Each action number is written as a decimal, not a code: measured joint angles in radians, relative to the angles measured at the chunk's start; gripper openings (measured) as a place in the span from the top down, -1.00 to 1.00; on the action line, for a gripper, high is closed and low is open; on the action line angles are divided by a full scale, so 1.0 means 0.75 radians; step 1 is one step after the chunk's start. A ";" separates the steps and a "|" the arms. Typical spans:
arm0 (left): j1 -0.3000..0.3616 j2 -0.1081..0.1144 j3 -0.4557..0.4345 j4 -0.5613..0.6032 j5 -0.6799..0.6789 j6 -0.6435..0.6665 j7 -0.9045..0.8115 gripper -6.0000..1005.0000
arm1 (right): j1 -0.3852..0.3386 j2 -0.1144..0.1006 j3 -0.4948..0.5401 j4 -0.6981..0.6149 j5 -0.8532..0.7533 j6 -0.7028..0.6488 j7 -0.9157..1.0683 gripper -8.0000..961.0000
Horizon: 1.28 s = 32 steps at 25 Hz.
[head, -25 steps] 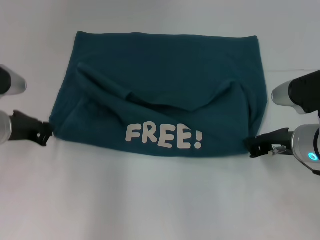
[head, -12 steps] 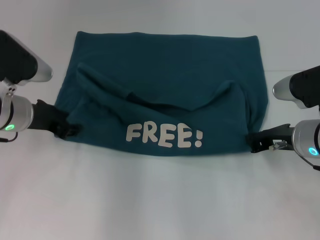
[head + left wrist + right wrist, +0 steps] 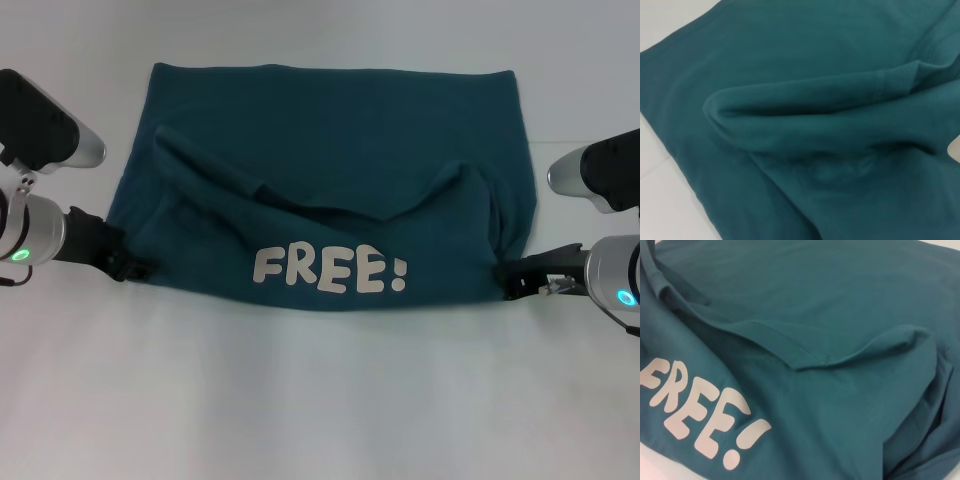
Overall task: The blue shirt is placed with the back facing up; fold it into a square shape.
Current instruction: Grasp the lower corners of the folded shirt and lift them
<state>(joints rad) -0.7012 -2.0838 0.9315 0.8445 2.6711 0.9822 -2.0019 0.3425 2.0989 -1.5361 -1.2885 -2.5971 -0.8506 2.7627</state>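
Shirt (image 3: 330, 190) first: it lies spread across the white table (image 3: 320, 400), its near part already doubled over so the white "FREE!" lettering (image 3: 328, 270) faces up along the near edge, with a hemmed, rumpled flap running just beyond the lettering. So I judge we are past the first fold and setting up the second, with the cloth a wide rectangle and not yet a square.

My left gripper (image 3: 128, 264) sits at the shirt's near left corner, its dark tip touching the cloth edge; I cannot tell from the head view whether it is clamped on the fabric or merely resting against it, and the left wrist view shows only teal folds. My right gripper (image 3: 512, 282) is at the shirt's near right corner, likewise against the edge, and there too I cannot tell whether the fingers are together or apart.

For the next move I would want both corners truly pinched through both layers before lifting, since the doubled flap looks loose and could slide. Then the shirt's sides need bringing toward the lettering's middle, evenly, so the wrinkled hem beyond the lettering does not bunch further.
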 joint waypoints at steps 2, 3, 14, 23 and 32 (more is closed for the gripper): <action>0.000 0.000 0.000 -0.012 0.004 -0.019 0.000 -0.31 | 0.004 0.000 0.001 0.001 0.000 0.001 0.000 0.94; 0.000 0.000 0.000 -0.019 0.010 -0.031 0.001 -0.30 | 0.006 0.000 0.002 0.001 -0.001 0.001 0.000 0.94; -0.006 -0.001 0.001 -0.076 0.056 -0.091 -0.003 -0.29 | 0.013 -0.001 0.001 0.012 -0.002 0.012 0.000 0.94; -0.008 -0.013 0.007 -0.112 0.057 -0.143 0.000 -0.22 | 0.016 -0.001 0.002 0.023 -0.002 0.020 0.000 0.94; -0.012 -0.014 0.001 -0.116 0.056 -0.160 -0.011 0.41 | 0.018 -0.002 0.005 0.033 -0.002 0.036 -0.001 0.94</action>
<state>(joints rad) -0.7102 -2.0941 0.9324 0.7578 2.7132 0.8618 -2.0099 0.3557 2.0975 -1.5324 -1.2639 -2.5986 -0.8235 2.7620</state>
